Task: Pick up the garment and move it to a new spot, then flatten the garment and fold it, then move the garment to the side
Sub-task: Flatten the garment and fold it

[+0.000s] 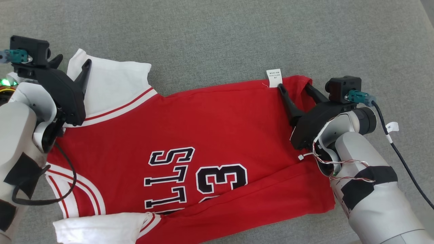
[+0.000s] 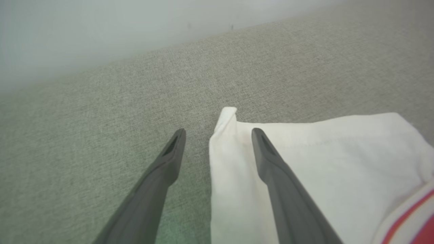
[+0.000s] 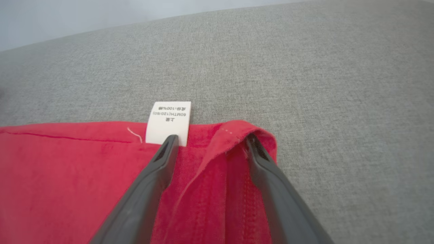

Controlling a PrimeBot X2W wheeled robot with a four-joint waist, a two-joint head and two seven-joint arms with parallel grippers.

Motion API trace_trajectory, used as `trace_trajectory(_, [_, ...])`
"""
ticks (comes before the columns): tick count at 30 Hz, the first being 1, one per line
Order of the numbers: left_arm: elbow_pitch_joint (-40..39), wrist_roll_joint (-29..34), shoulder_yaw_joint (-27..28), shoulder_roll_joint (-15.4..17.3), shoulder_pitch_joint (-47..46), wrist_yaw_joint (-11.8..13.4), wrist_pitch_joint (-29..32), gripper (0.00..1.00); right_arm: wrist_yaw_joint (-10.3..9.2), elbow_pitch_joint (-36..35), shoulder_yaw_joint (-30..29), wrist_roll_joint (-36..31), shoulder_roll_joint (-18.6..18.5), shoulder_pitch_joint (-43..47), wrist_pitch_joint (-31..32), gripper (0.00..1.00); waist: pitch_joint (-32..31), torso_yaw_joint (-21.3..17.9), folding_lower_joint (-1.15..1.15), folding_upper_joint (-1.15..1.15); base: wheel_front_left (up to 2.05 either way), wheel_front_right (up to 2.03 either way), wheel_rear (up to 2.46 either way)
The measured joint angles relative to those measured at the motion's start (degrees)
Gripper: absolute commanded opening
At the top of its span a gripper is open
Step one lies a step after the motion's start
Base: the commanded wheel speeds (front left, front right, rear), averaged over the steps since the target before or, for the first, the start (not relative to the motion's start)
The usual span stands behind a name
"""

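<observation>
Your left gripper [image 1: 74,61] stands spread over the jersey [image 1: 203,118] at its far-left white sleeve; your right gripper [image 1: 293,86], also spread, straddles the far-right hem.

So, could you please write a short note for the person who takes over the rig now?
Left gripper: open, astride the edge of the white sleeve.
Right gripper: open, at the far hem corner beside the label.
Jersey: spread on the grey surface, near edge folded over the print.
Done: it seems flattened, with a first fold.
To do: probably grip both far corners, finish folding, move it aside.
</observation>
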Motion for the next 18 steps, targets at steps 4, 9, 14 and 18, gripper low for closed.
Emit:
trace_trajectory(4, [1.12,-1.20,-2.74,0.10,-1.02,-0.01,-0.58,0.37,0.00,0.88,0.07,0.65,0.13,-1.01,-0.78,0.11,0.10,0.11,0.00,-0.01,0.00,0.00,0.00])
trace_trajectory(9, [2.30,-3.07,-4.44,-0.08,-2.27,-0.01,-4.57,0.00,0.00,2.15,-0.54,1.05,0.08,-1.87,-2.93,0.00,-0.23,0.42,0.00,-0.01,0.00,0.00,0.00])
trace_trajectory(14, [2.82,-5.23,-6.04,-0.24,-1.97,-0.01,-8.79,0.00,0.00,2.61,-0.44,2.22,-0.70,-0.92,-4.91,0.00,-1.87,1.04,0.00,-0.01,0.00,0.00,0.00])
trace_trajectory(18, [1.58,-7.71,-6.82,-0.33,-0.19,0.00,-13.07,0.00,0.00,1.78,0.12,4.66,-2.43,1.72,-6.02,0.00,-3.99,1.80,-0.01,-0.01,0.00,0.00,0.00])
